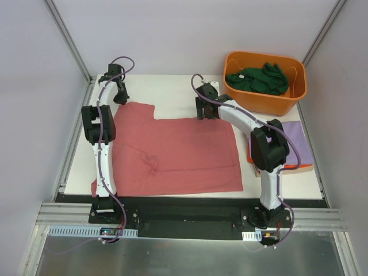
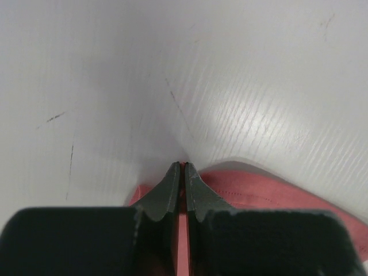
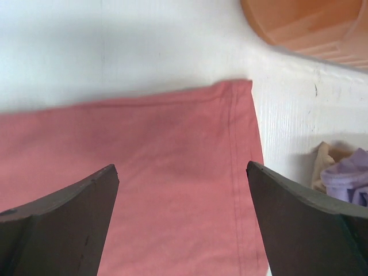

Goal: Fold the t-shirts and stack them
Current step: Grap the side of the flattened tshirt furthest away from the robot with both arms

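A large dusty red-pink t-shirt (image 1: 172,149) lies spread flat on the white table (image 1: 172,95). My left gripper (image 1: 121,98) is at its far left corner, shut on the shirt's edge (image 2: 241,187); pink cloth shows between the jaws. My right gripper (image 1: 206,113) is open just above the shirt's far right corner (image 3: 190,167), holding nothing. A dark green t-shirt (image 1: 257,79) lies bunched in the orange tub. A lavender-purple t-shirt (image 1: 299,144) lies folded on an orange one (image 1: 252,156) at the right, partly hidden by my right arm.
The rigid orange plastic tub (image 1: 290,95) stands at the table's far right corner; its base shows in the right wrist view (image 3: 310,23). The lavender cloth (image 3: 345,181) shows at the right there. Grey enclosure walls stand close on both sides.
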